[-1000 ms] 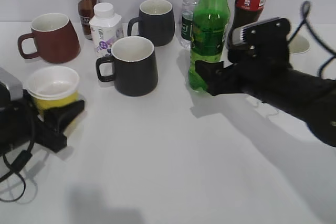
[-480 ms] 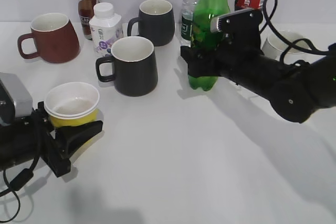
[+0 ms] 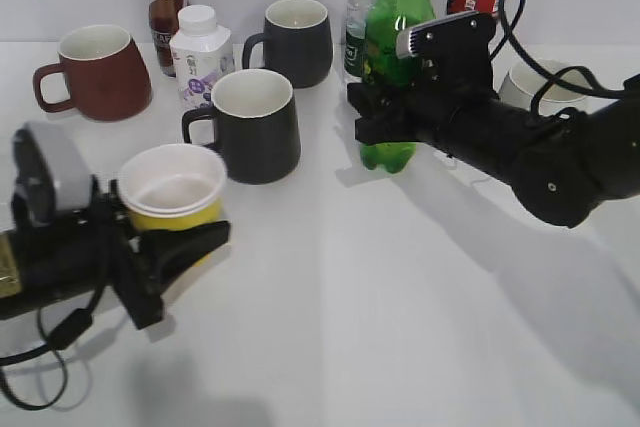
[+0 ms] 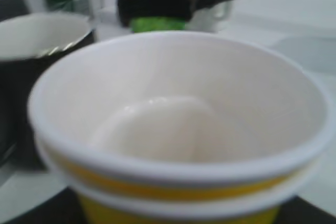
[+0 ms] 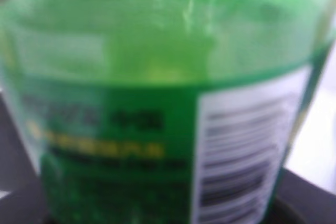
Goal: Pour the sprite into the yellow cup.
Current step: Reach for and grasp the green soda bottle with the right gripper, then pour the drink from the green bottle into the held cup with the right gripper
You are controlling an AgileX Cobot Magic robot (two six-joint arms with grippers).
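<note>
Over on the right, the right gripper (image 3: 385,127) is clamped around the lower body of the tall translucent green plastic sprite bottle (image 3: 393,52), roughly at label height. The grip sits low, so the neck has room to swing over when it tips, I guess. The bottle is upright, and I can't tell whether its base is resting on the white table (image 3: 400,327) or just off it. The right wrist view is nothing but blurry green plastic and barcode (image 5: 236,150), so the hold looks snug.

Meanwhile the left gripper (image 3: 175,232) is closed on the small yellow paper cup with the white rim (image 3: 172,187), holding it upright, mouth up, near the middle-left of the table, just in front of the dark grey mug (image 3: 252,125). The cup is empty inside (image 4: 157,129). It looks like both arms are bringing their things together for the pour; cup and bottle are well apart, so nothing's poured yet.
</note>
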